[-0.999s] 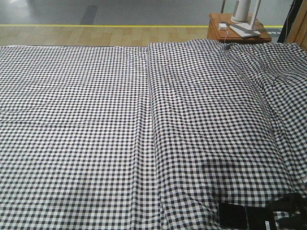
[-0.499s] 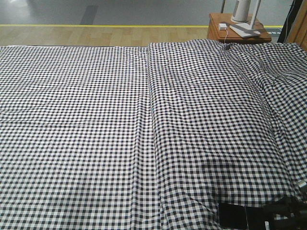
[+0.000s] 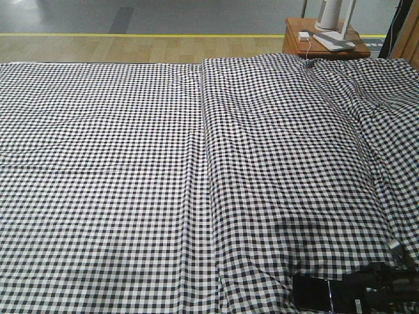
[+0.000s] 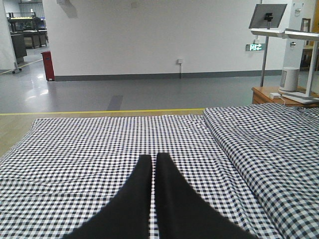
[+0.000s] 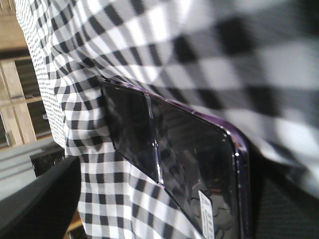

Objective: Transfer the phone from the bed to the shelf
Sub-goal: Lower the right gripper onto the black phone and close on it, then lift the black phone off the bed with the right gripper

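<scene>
Front view: bed [image 3: 131,163] fills the frame, with a fold ridge [image 3: 206,163] running near to far down the middle. Phone [image 3: 313,294] lies flat on the sheet at the near edge, right of the ridge. Right gripper [image 3: 386,291] sits low on the sheet just right of the phone. Can't tell the jaw state from this angle. Side table [image 3: 308,46] stands past the far right corner with white items on it. Beyond the far edge there's a wood floor strip and a yellow line [image 3: 131,34].

Left wrist view: left gripper [image 4: 152,189] has its jaws together, tips touching, nothing between them. It hangs over the left half of the bed, pointing toward the far edge.

Right wrist view: phone is close up, glossy black, with a seam across its middle, a white sticker [image 5: 206,211] and a pinkish-purple edge [image 5: 242,164]. Jaws are apart. One black finger [image 5: 40,199] is at frame lower left, with sheet showing between it and the phone. A dark textured part at frame lower right is just beside the phone's edge; can't tell if it's touching. The phone rests on the sheet between them, not clamped.
</scene>
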You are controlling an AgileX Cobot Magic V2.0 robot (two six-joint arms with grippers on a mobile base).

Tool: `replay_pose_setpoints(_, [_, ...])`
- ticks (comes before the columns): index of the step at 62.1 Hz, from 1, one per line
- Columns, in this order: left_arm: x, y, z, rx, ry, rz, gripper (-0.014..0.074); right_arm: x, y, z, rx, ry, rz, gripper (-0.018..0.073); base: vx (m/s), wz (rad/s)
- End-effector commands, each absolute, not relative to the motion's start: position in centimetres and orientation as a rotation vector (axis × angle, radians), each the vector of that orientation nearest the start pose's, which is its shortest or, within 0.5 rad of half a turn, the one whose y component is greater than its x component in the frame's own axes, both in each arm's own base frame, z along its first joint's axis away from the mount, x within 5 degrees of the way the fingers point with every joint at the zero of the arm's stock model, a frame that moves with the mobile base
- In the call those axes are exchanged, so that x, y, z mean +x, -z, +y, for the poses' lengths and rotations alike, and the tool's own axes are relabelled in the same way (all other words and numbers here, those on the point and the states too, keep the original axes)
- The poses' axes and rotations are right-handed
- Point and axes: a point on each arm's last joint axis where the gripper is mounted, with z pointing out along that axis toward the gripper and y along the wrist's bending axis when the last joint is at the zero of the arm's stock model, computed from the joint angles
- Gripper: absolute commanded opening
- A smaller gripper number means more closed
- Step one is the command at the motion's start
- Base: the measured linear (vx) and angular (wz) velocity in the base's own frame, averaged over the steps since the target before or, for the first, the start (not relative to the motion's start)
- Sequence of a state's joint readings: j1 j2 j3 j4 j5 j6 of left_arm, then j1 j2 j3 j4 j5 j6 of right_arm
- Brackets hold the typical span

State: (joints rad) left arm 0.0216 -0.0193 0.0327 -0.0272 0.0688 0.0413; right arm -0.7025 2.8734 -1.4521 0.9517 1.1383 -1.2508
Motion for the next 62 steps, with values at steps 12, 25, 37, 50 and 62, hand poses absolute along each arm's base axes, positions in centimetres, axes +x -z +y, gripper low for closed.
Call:
replay_pose_setpoints(12, [5.4, -21.3, 0.1, -0.019, -0.014, 1.459, 0.0001, 31.2, 9.8, -13.8, 0.243, -1.672, 2.606, 0.0571, 0.0, 0.0])
replay_pose_setpoints(25, [5.4, -21.3, 0.1, -0.019, -0.014, 1.459, 0.0001, 30.9, 9.9, -13.8, 0.222, -1.674, 2.634, 0.0375, 0.0, 0.0])
replay_pose_setpoints(37, [5.4, -21.3, 0.1, -0.019, -0.014, 1.459, 0.0001, 30.8, 9.9, -13.8, 0.214, -1.674, 2.638, 0.0045, 0.0, 0.0])
replay_pose_setpoints(50, [5.4, -21.3, 0.1, -0.019, -0.014, 1.459, 0.0001, 31.3, 8.9, -14.2, 0.184, -1.641, 2.631, -0.0012, 0.0, 0.0])
replay_pose_setpoints(62, [5.4, -21.3, 0.1, -0.019, -0.014, 1.459, 0.0001, 32.1, 6.6, -14.7, 0.132, -1.583, 2.607, -0.0004, 0.0, 0.0])
